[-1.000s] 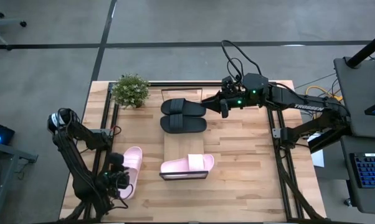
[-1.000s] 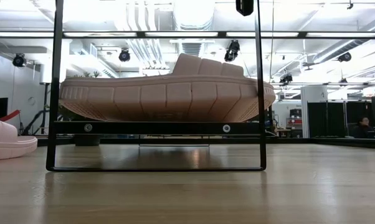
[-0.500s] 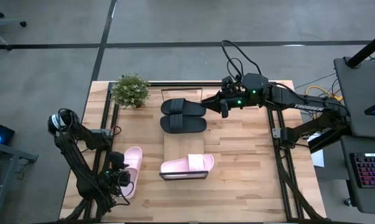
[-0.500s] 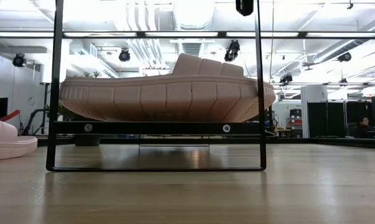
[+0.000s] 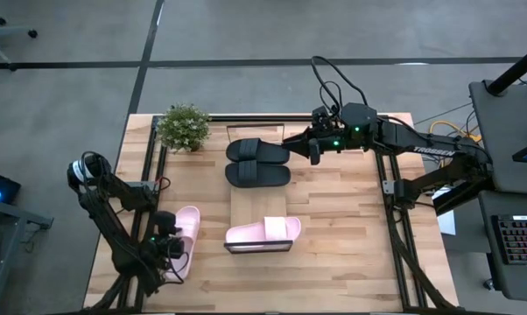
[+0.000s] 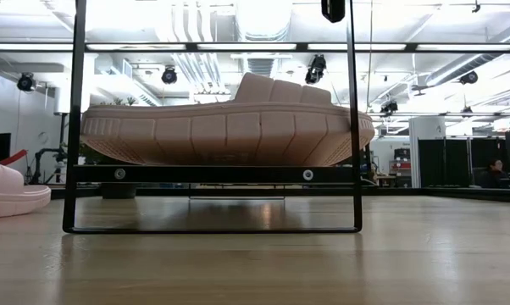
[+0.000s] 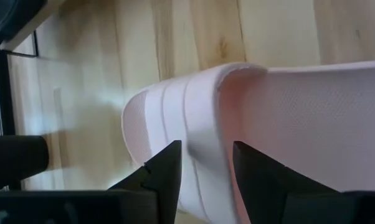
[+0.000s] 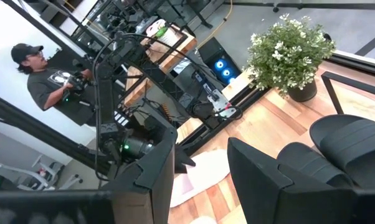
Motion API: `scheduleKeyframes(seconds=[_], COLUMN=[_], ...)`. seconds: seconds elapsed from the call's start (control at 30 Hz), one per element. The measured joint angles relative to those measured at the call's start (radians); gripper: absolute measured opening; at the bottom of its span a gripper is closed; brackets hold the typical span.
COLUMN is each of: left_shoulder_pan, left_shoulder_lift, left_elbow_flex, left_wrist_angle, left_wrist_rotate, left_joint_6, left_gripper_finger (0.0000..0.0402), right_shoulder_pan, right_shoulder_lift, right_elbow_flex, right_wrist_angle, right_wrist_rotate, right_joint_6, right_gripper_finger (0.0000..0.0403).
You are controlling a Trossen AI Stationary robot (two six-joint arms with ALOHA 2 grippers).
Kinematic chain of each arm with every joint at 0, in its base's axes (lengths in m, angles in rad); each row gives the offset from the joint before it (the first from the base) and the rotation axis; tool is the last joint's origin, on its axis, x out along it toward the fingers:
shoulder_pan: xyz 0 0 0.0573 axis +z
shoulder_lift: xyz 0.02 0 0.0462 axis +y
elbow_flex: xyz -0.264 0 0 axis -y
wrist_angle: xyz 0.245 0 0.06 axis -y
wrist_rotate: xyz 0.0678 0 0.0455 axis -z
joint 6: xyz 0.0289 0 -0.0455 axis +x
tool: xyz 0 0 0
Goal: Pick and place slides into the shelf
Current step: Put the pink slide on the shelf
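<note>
The left gripper [image 5: 178, 248] hangs open over the loose pink slide [image 7: 268, 118], fingers [image 7: 166, 168] astride its edge, gripping nothing; the right gripper [image 5: 315, 147] waits open beside the black slides [image 5: 258, 162].

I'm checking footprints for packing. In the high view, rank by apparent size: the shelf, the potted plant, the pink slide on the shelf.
1. Shelf, clearly largest.
2. Pink slide on the shelf and potted plant: look alike in area, the slide longer, the plant rounder; not ranked.

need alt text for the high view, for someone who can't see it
Overhead view of a wooden table: the shelf at centre holds one pink slide at its near end, with two black slides at its far end. The left gripper is at a second pink slide on the table; the right gripper hovers beside the black pair.
</note>
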Motion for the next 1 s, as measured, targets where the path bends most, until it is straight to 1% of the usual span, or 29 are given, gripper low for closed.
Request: scheduleKeyframes(seconds=[0.23,0.33,0.4,0.53,0.57,0.73,1.0], left_shoulder_pan=[0.032,0.053,0.067,0.086,0.090,0.095,0.095], left_shoulder_lift=[0.000,0.000,0.000,0.000,0.000,-0.001,-0.017], left_elbow_flex=[-0.038,-0.046,-0.047,-0.041,-0.037,-0.025,-0.019], left_wrist_angle=[0.004,0.007,0.028,0.086,0.096,0.100,0.057], left_wrist_rotate=[-0.003,-0.006,-0.006,-0.012,-0.016,-0.050,-0.050], left_joint_6=[0.000,0.014,0.062,0.167,0.173,0.178,0.183], left_gripper_finger=[0.0127,0.0115,0.0093,0.0020,0.0011,0.0009,0.0008], right_shoulder_pan=[0.000,0.000,0.000,0.000,0.000,0.000,0.000], right_shoulder_lift=[0.000,0.000,0.000,0.000,0.000,0.000,0.000], right_elbow_flex=[0.000,0.000,0.000,0.000,0.000,0.000,0.000], right_wrist_angle=[0.000,0.000,0.001,0.002,0.002,0.002,0.000], right_wrist_rotate=[0.005,0.019,0.023,0.026,0.026,0.026,0.026], right_joint_6=[0.003,0.004,0.008,0.011,0.011,0.019,0.030], right_gripper_finger=[0.0141,0.0141,0.0141,0.0141,0.0141,0.0141,0.0141])
